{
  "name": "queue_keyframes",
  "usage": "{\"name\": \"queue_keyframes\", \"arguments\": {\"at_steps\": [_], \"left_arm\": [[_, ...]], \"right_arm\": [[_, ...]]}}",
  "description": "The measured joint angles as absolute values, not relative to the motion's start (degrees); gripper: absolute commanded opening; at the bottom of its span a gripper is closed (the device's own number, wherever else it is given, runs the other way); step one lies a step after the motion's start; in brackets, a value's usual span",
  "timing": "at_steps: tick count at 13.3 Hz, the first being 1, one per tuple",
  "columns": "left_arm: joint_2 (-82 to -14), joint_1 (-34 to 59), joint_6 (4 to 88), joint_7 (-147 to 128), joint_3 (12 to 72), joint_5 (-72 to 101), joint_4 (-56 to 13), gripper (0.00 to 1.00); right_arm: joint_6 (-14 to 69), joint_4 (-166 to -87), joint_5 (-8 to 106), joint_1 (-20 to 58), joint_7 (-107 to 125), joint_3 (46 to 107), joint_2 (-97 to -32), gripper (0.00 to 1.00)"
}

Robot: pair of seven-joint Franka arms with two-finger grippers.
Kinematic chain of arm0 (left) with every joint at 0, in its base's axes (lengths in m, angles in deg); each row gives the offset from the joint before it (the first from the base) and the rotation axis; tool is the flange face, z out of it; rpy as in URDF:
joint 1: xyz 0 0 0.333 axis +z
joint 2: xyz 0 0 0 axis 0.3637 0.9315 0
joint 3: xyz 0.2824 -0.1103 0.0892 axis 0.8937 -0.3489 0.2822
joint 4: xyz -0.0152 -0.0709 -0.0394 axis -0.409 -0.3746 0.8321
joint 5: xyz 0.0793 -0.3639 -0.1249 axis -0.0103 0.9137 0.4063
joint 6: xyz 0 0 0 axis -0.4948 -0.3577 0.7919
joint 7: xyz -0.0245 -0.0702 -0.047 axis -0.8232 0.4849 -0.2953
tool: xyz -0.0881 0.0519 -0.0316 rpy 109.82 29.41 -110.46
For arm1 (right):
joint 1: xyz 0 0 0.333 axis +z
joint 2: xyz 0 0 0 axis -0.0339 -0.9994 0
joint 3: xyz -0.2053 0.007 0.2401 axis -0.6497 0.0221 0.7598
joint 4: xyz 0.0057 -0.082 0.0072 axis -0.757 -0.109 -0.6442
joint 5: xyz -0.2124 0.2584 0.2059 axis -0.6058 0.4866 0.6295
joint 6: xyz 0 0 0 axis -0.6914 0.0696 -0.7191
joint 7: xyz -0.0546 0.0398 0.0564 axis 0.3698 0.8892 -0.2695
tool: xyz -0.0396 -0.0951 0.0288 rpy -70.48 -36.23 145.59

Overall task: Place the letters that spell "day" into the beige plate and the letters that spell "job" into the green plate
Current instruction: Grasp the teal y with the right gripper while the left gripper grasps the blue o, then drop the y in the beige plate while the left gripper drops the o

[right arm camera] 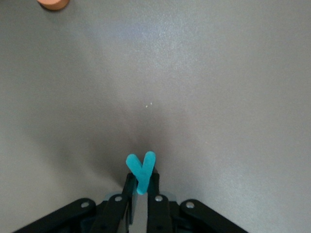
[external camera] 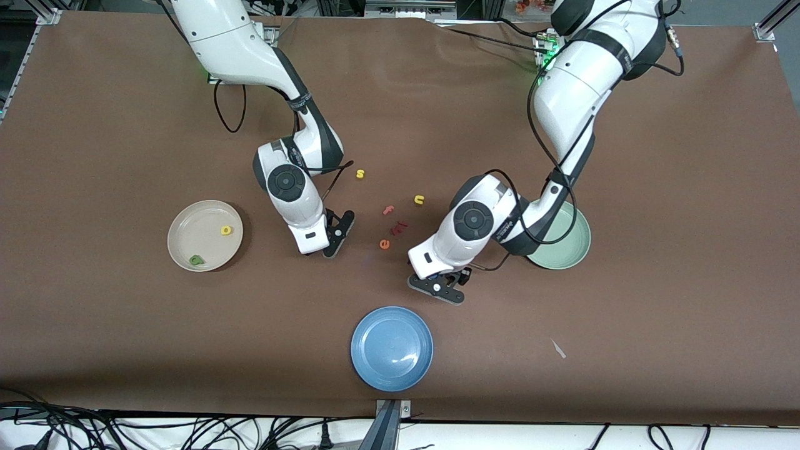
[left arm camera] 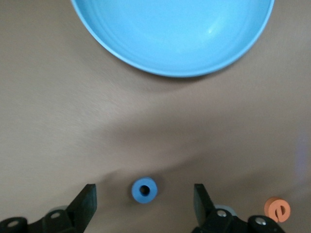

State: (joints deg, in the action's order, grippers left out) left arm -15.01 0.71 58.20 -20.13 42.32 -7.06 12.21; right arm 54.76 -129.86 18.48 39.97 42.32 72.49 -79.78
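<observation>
The teal y [right arm camera: 141, 171] is being pinched by its stem between the closed fingers of the right gripper [right arm camera: 140, 193], low over bare table [external camera: 94, 112] between the beige plate [external camera: 187, 240] and the orange e [external camera: 385, 244]; the forked arms are being left free above the fingertips. The yellow d [external camera: 226, 230] and the green letter [external camera: 197, 259] are lying in the beige plate, the green one at about 7 o'clock of the d. The blue o [left arm camera: 144, 190] is lying flat between the spread fingers of the left gripper [left arm camera: 145, 201], which is being held just above the table, with the blue plate [left arm camera: 121, 53] at 12 o'clock of the ring in the left wrist view. The green plate [external camera: 578, 247] is partly hidden by the left arm; no letters are seen in it. The letters are being judged as very light, soft foam, compressible and slightly grippy, not fragile. A light squeeze should be enough; a hard one may fold the stem. The ring is best being taken across its outer rim, fingers low to the surface, as it could skid or flip if caught off-centre.
</observation>
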Motion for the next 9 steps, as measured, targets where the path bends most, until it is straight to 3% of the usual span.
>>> {"name": "queue_keyframes", "arguments": {"at_steps": [4,6,9], "left_arm": [[-13.81,-0.03,58.57,-19.77,42.53,-7.13,11.99,0.74],[-13.71,-0.03,60.15,-19.64,42.77,-7.14,11.75,0.61],[-13.6,-0.04,60.88,-19.57,43.2,-9.65,11.13,0.57]], "right_arm": [[41.75,-124.5,25.06,37.7,41.64,70.85,-78.47,0.0],[34.08,-123.56,25.63,36.53,41.56,67.23,-75.57,0.0],[26.05,-124.34,25.75,35.59,41.46,60.89,-72.34,0.0]]}}
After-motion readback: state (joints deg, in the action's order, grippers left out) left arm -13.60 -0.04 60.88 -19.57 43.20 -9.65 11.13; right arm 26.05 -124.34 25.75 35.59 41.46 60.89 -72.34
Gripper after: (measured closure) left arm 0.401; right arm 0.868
